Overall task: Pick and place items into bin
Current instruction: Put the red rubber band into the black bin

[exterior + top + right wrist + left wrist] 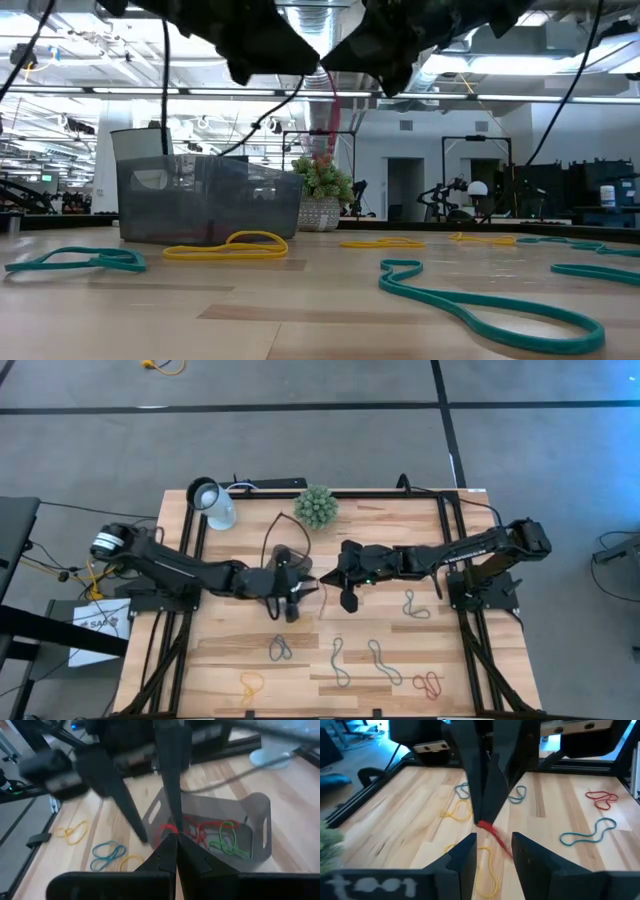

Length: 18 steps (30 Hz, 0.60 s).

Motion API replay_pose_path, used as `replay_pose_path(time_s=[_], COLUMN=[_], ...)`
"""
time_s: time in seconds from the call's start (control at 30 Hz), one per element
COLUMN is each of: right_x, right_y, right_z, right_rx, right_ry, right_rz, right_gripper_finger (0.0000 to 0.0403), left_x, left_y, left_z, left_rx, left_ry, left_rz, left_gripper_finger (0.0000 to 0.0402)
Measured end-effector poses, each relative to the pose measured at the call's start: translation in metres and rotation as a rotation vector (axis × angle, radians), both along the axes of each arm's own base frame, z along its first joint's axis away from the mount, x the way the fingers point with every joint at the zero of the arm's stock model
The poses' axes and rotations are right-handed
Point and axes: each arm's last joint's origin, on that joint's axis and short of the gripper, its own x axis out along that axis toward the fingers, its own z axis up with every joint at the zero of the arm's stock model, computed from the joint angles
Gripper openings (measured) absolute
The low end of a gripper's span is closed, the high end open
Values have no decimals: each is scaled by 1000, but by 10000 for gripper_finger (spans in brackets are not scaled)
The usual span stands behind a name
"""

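Note:
My right gripper (172, 840) (338, 582) is shut on a red loop (169, 828) held in the air beside the bin (235, 837), a dark translucent tray that holds red and green loops (220, 837). My left gripper (495, 852) (300, 592) is open and faces the right gripper. Its two fingers stand on either side of the red loop's upper part; I cannot tell whether they touch it. More loops lie flat on the table: grey-teal (415, 605), orange (250, 683), red (428, 683). My right gripper pinches the red loop's upper part (484, 824) between its two fingertips (487, 805). The loop is lifted clear of the table. Its free end (504, 847) hangs slack below both grippers' fingers.
A spiky green plant ball (316, 506) and a white lamp head (213, 503) stand at the far edge. Yellow loops (228, 246) lie by the bin (205, 200). Grey-teal loops (340, 663) lie across the near half. Dark frame rails run along both table sides.

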Motion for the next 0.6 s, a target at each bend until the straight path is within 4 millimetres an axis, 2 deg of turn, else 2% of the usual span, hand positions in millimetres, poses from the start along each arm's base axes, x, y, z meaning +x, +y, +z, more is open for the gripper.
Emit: replay_pose_path(time_s=[0.1, 0.37, 0.47, 0.6], right_x=[0, 1, 1, 0], right_y=[-1, -4, -4, -4], right_z=[-1, 1, 1, 1], right_rx=[-1, -9, -8, -7], right_ry=[7, -13, -11, -6], right_rz=[-2, -13, -13, -12], right_gripper_finger=[0, 0, 0, 0], left_x=[6, 5, 5, 4], left_y=[-1, 1, 1, 1], left_z=[-4, -1, -2, -3], left_rx=[14, 51, 76, 80], left_ry=[-33, -38, -28, -18], left_rz=[0, 53, 50, 55], left_gripper_finger=[114, 109, 78, 13])
